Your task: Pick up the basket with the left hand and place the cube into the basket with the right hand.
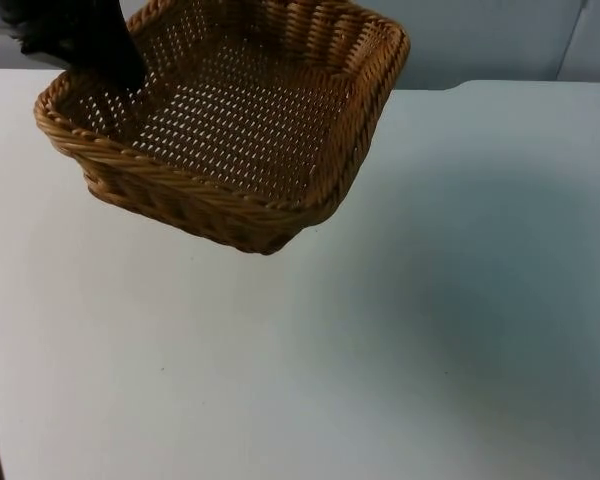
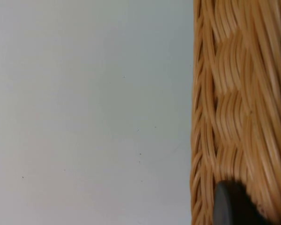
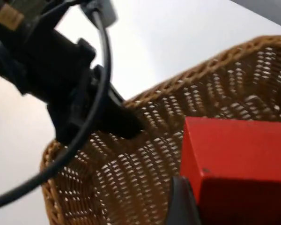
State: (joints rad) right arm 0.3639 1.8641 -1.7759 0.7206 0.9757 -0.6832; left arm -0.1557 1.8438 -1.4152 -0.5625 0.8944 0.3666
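Right wrist view: red cube [image 3: 236, 164] above held basket [image 3: 131, 187]

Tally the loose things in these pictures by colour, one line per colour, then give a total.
Tan: 1, the wicker basket, held up off the table by the left gripper at its rim.
Red: 1, the cube, held by the right gripper above the basket.
Total: 2

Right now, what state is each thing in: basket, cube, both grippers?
basket: lifted off the table, tilted, nothing inside yet.
cube: red, held above the basket, not yet released.
left gripper: shut on the basket's rim.
right gripper: shut on the cube, over the basket.
table: white, bare beneath the basket.
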